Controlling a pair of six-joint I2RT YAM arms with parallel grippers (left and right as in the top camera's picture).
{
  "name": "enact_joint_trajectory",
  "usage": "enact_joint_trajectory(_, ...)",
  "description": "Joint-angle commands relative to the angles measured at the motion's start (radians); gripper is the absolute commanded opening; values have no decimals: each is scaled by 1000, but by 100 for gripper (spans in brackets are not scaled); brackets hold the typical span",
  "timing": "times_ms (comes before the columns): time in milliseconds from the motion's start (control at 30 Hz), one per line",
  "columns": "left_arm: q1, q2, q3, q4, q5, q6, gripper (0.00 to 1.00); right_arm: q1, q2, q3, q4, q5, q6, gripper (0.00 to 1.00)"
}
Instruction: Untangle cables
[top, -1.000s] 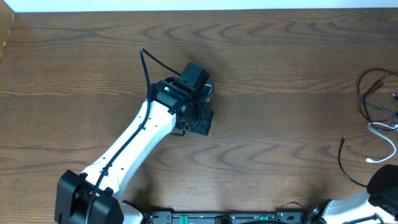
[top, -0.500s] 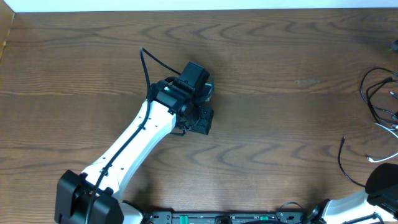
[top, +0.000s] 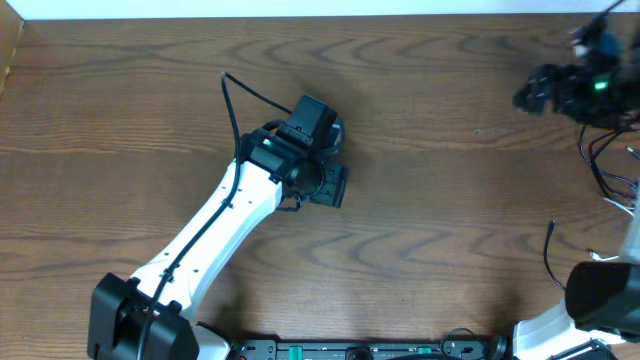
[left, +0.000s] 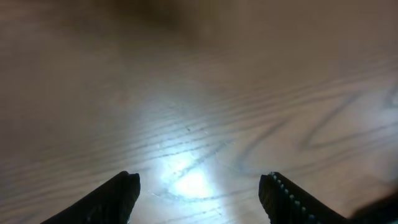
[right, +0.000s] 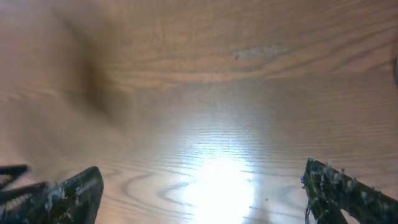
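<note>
The cables (top: 598, 165) lie at the table's far right edge, thin black loops with a little white cord (top: 600, 257) lower down, partly cut off by the frame. My right gripper (top: 538, 92) hovers blurred at the top right, just up and left of them. In the right wrist view that gripper (right: 202, 180) is open wide over bare wood. My left gripper (top: 330, 188) is near the table's middle, far from the cables. It shows open in the left wrist view (left: 202, 182), with only table between its fingers.
Brown wooden table (top: 440, 220). A thicker black arm cable (top: 233, 100) arcs behind the left wrist, and another (top: 550, 255) curves near the right arm's base (top: 605, 295) at the lower right. The table's far edge runs along the top.
My right arm has swung left from beyond the right edge to the top right, beside the cables. The left gripper's jaws have spread wider; the arm barely shifted.
</note>
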Motion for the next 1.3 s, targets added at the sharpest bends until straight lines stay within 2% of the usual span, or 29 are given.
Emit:
enact_joint_trajectory(0, 41, -13, -3, 7, -36, 0, 68, 54, 3, -85, 20, 64, -34, 99)
enact_joint_trajectory(200, 125, -13, -3, 41, -36, 0, 68, 135, 3, -244, 99, 76, -34, 99)
enact_joint_trajectory(267, 165, -13, -3, 52, -36, 0, 72, 171, 3, -298, 130, 124, -35, 99)
enact_joint_trajectory(500, 261, -13, -3, -13, -36, 0, 73, 260, 3, -412, 128, 329, -30, 99)
enact_joint_trajectory(533, 272, -13, -3, -31, -36, 0, 80, 269, 3, -430, 126, 329, -30, 99)
enact_joint_trajectory(600, 290, -13, -3, -64, -37, 0, 87, 277, 3, -463, 126, 313, -25, 99)
enact_joint_trajectory(767, 319, -13, -3, -174, -36, 0, 98, 280, 3, -531, 125, 232, -14, 99)
enact_joint_trajectory(1000, 320, -13, -6, -334, -36, -3, 99, 280, 3, -594, 98, 193, -2, 99)
enact_joint_trajectory(1267, 320, -21, -54, -407, -35, 16, 99, 291, -8, -694, 116, 172, 33, 99)
